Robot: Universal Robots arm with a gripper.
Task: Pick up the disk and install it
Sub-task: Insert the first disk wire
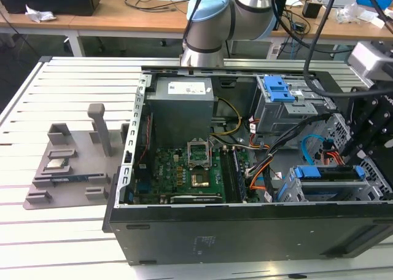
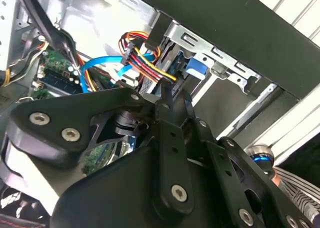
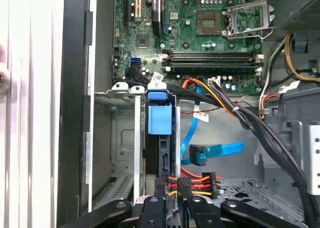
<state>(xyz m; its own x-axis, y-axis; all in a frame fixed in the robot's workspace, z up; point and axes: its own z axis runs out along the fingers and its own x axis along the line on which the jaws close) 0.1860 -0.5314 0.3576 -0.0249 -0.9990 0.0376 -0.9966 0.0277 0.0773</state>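
The disk (image 1: pixel 325 172), a thin drive in a blue plastic bracket, stands on edge in the grey drive cage (image 1: pixel 288 191) at the case's near corner, on the exterior view's right. My black gripper (image 1: pixel 354 154) hangs over the disk's right end. In the first wrist view the disk's blue bracket tab (image 3: pixel 160 120) lies in the cage slot (image 3: pixel 122 138), and my gripper (image 3: pixel 172 208) straddles its dark edge. The second wrist view shows the gripper (image 2: pixel 175 95) narrowed close together just short of the blue tab (image 2: pixel 195 68). It looks part open by the disk.
A yellow-red power plug (image 3: pixel 195 180) and a blue data cable (image 3: pixel 215 150) lie right beside the disk. The motherboard (image 1: pixel 184 169), power supply (image 1: pixel 181 99) and an upper cage with a blue latch (image 1: pixel 279 89) share the open case. A grey fixture tray (image 1: pixel 67 175) sits left.
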